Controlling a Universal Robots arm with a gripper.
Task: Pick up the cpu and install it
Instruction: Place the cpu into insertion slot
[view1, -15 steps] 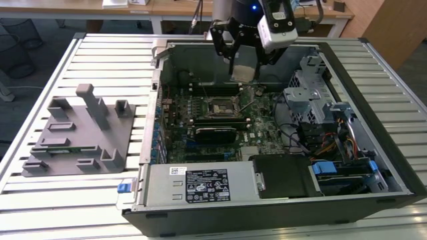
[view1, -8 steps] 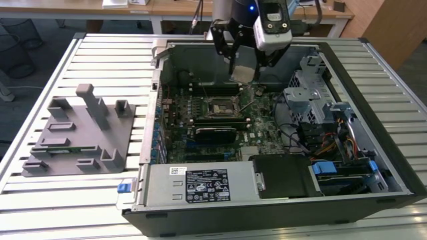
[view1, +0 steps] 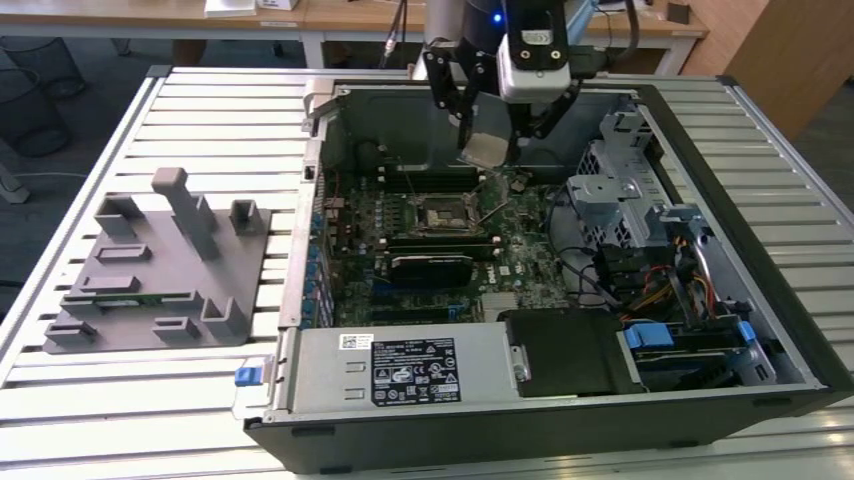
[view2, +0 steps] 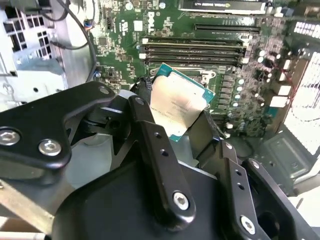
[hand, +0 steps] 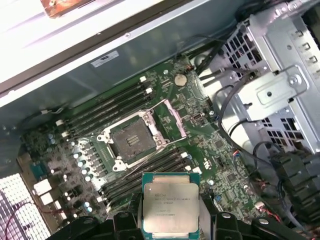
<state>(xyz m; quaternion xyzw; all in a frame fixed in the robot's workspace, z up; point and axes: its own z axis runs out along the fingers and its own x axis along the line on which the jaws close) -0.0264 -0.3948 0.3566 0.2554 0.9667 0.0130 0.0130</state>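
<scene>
Claw (view1: 489, 142) holds cpu (hand: 170, 207) over motherboard (view1: 390, 218) in open case (view1: 387, 125).

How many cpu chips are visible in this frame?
1. The cpu is held in the gripper above the motherboard, apart from the open, empty socket. The grey tray shows none, though its slots could hide one.

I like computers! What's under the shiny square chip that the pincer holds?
Below the cpu lies the green motherboard with black memory slots; the open socket sits beside. The chip's underside is hidden.
</scene>
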